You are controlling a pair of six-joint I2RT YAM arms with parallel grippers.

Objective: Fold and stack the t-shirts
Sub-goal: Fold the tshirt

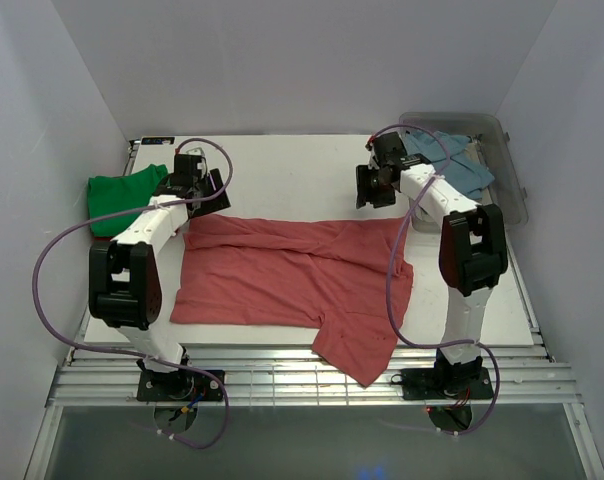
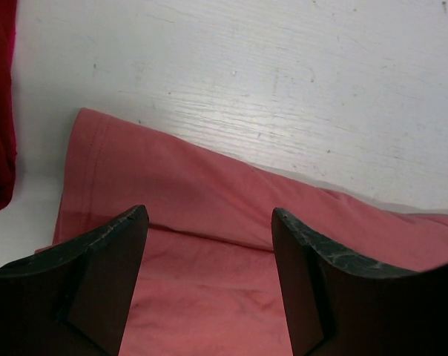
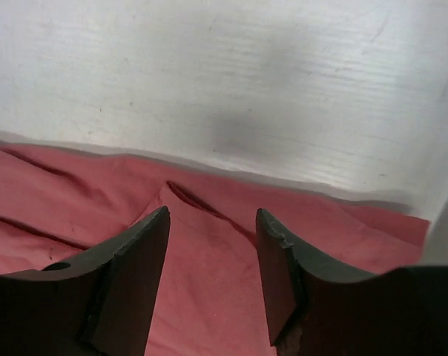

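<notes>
At the near edge of the table [image 1: 282,165], one sleeve of the salmon-pink t-shirt [image 1: 282,275] drooped over; the rest lay spread but creased across the middle; the first fold seemed in hand, needing the far edge pinched at both ends; left gripper [image 2: 209,215] and right gripper [image 3: 213,215] hovered there, jaws apart, empty; beyond sat the green t-shirt [image 1: 117,200], far left.

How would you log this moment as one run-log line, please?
step: fold salmon-pink t-shirt, spread out | left gripper: open over far edge | right gripper: open over far edge | held: nothing
</notes>
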